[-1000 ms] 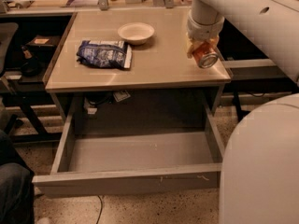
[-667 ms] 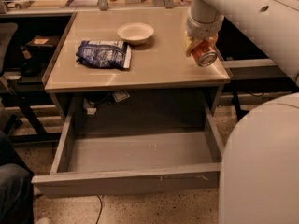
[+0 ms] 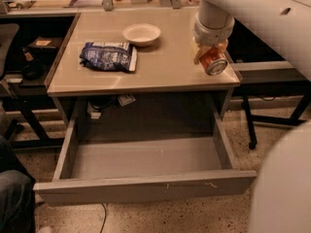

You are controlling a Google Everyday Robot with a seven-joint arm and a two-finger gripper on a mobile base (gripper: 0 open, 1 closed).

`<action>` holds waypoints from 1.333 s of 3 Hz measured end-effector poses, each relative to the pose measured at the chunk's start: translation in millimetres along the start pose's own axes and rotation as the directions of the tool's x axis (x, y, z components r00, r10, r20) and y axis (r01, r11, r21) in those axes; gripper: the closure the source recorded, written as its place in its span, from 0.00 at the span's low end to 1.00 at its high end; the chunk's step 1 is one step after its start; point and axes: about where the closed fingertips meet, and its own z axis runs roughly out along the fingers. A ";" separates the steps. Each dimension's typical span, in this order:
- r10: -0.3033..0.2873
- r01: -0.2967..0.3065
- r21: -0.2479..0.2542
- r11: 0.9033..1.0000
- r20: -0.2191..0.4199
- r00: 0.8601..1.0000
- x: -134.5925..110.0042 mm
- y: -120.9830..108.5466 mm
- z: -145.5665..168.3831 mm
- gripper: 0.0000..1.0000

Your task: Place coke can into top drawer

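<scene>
One gripper [image 3: 210, 55], pinching the coke can [image 3: 215, 64], tilted, at the right front corner of the table [image 3: 165, 74]. One top drawer [image 3: 146, 187], pulled open below the table's front edge. One bowl [image 3: 141, 34] and one chip bag [image 3: 108, 56] on the table, left of the can.

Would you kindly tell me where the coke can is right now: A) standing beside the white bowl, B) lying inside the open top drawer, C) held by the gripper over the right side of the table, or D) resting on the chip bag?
C: the coke can hangs tilted in the gripper over the table near its right edge, and the open top drawer holds no can.
</scene>
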 end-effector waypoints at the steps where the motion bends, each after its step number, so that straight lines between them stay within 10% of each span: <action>1: -0.038 0.038 -0.029 0.999 -0.025 0.999 56.7 24.4 -21.0 1.00; 4: -0.091 0.083 -0.110 0.991 -0.073 0.993 105.2 77.5 -34.9 1.00</action>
